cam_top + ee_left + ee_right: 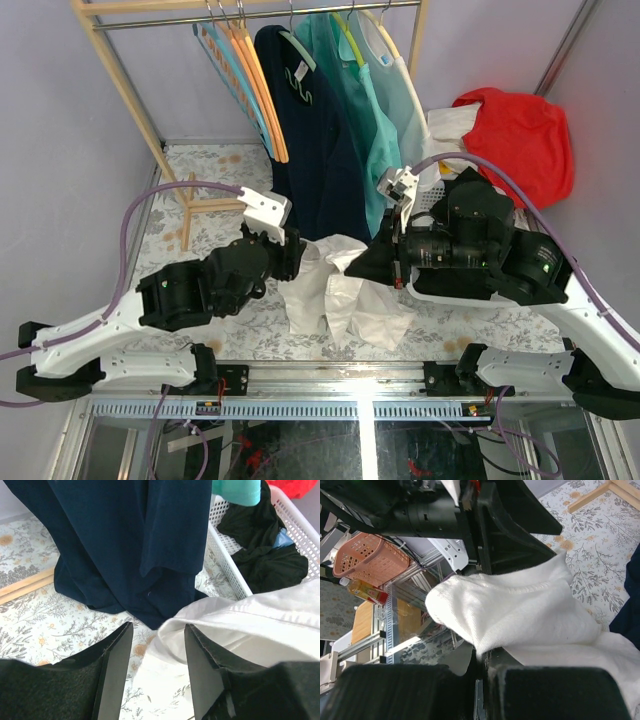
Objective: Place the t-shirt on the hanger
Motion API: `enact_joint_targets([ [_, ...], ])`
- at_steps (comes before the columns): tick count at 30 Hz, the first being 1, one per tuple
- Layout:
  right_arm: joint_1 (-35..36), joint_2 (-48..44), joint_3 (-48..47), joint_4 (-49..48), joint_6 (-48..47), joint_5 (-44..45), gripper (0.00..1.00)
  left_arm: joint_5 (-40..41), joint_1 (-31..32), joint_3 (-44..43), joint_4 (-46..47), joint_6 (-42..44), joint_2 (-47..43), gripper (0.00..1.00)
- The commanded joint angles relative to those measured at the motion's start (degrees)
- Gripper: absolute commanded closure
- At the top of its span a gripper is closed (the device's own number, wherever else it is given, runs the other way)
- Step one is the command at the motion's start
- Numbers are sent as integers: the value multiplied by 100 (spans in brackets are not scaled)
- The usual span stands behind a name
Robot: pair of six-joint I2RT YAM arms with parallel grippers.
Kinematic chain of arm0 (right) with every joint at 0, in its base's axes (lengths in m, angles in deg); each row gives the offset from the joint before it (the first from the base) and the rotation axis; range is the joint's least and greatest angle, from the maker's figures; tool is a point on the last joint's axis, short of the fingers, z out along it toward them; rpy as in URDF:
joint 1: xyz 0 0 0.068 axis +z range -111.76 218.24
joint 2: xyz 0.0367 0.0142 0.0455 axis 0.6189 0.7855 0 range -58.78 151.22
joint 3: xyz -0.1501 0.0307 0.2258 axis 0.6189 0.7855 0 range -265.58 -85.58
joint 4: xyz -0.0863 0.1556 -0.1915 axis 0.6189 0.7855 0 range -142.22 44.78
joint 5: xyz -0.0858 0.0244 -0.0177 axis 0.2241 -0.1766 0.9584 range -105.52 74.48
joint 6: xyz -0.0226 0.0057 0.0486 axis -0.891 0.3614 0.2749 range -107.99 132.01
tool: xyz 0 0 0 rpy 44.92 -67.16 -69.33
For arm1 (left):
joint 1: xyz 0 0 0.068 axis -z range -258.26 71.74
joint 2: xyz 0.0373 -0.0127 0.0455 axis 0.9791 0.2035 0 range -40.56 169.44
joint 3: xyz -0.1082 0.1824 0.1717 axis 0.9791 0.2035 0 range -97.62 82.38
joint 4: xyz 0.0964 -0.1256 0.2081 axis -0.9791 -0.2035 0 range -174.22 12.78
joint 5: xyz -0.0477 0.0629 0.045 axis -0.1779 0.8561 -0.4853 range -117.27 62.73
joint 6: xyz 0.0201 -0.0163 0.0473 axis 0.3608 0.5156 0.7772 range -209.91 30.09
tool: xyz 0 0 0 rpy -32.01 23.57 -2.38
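**Top external: t-shirt held up off the table between both arms**

Largest first: a floral-covered table, with a wooden rack standing at its far end. On the rail, a navy shirt hanging down to the tabletop, with teal shirts to its right and orange hangers to its left. Far right, against the wall, a bundle of red cloth.

Next in size, the t-shirt: white, wrinkled, hanging in folds above the table near the front edge. Held just in front of the navy shirt's hem, between the two grippers, its top edge lifted by the right one.

To its right, partly under the right arm, a white mesh basket with black cloth inside.

Right gripper: clamped tight on a fold of the t-shirt at its upper right edge. In the right wrist view, white cloth bulging out over the closed fingers.

Left gripper: jaws apart, at the t-shirt's upper left edge. In the left wrist view, a hemmed white fold reaching into the gap beside one finger, not pinched, with floral table showing between the fingers.
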Motion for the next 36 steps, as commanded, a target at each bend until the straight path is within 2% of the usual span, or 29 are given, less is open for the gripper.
enact_joint_targets([
  [1,44,-12,-472,-25,-109,-84,100,-202,-46,217,9,-249,8,54],
  [7,41,55,-451,-39,-131,-66,100,-300,-51,411,50,-392,-91,54],
  [13,42,20,-219,-118,-99,-65,100,-559,-43,503,216,-464,-329,47],
  [23,42,-292,247,-147,-58,245,100,-1100,-48,-324,-764,-1316,318,45],
  [27,43,-350,317,-116,-96,311,100,-1195,-56,-361,-939,-1727,243,40],
  [36,37,-470,444,-133,-147,355,100,-1209,-62,-405,-1518,-2265,-124,37],
])
